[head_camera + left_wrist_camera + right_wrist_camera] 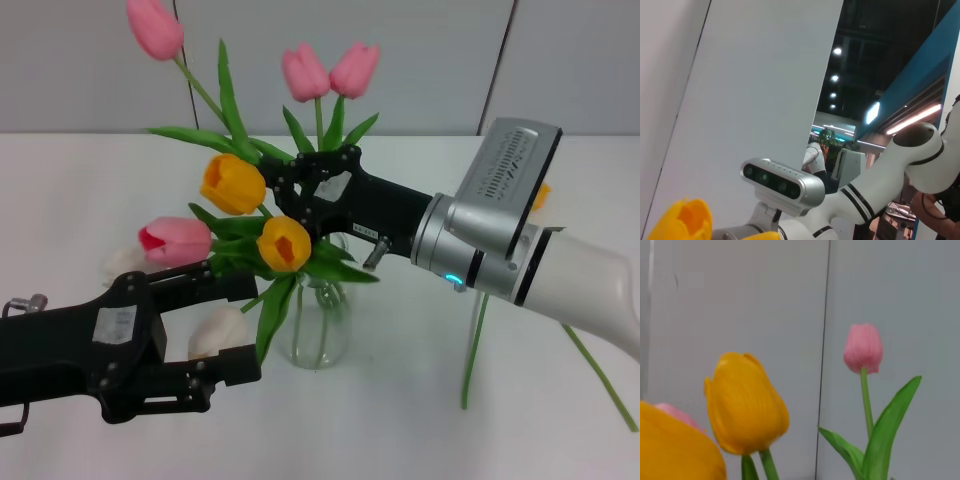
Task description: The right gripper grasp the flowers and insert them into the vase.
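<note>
Crowding your right gripper [300, 195] above the vase [320, 325] are two yellow tulips [233, 184] and leaves; its grip you cannot tell. Your flowers [156, 27] rise behind; left gripper [215, 325] gapes just beside the vase.

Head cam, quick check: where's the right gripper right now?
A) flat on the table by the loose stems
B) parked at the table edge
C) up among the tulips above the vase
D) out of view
C: the right gripper sits among the stems and leaves of the bouquet, directly above the vase.
</note>
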You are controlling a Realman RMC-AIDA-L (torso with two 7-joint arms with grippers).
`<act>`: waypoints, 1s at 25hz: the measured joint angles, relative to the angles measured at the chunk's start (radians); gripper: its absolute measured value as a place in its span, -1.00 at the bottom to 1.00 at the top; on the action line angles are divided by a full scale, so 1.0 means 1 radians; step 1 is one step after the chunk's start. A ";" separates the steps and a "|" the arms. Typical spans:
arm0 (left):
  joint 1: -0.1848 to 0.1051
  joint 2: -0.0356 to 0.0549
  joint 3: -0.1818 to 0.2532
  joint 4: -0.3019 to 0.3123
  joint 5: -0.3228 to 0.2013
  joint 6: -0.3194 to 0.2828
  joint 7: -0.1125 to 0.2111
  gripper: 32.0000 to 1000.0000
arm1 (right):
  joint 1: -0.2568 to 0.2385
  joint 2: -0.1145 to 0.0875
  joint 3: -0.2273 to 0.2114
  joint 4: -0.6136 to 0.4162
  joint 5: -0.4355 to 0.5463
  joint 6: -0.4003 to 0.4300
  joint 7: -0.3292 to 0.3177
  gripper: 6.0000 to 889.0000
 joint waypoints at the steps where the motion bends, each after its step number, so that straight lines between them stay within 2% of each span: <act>1: 0.000 0.0000 0.000 0.000 0.000 0.000 0.000 0.65 | -0.003 0.000 0.000 0.000 0.000 0.000 -0.002 -0.86; 6: 0.004 0.0012 0.000 0.001 0.000 0.000 0.000 0.65 | -0.019 0.000 0.001 -0.002 0.000 0.000 -0.020 -0.81; 14: 0.007 0.0023 0.000 0.001 0.000 0.000 0.000 0.65 | -0.062 0.000 0.011 -0.016 0.011 -0.093 -0.088 -0.32; 20: 0.008 0.0030 0.000 0.001 0.000 0.000 0.000 0.65 | -0.078 0.000 0.027 -0.041 0.012 -0.142 -0.089 0.14; 25: 0.008 0.0031 0.000 0.001 0.000 0.001 0.000 0.65 | -0.077 0.000 0.040 -0.049 0.006 -0.149 -0.090 0.24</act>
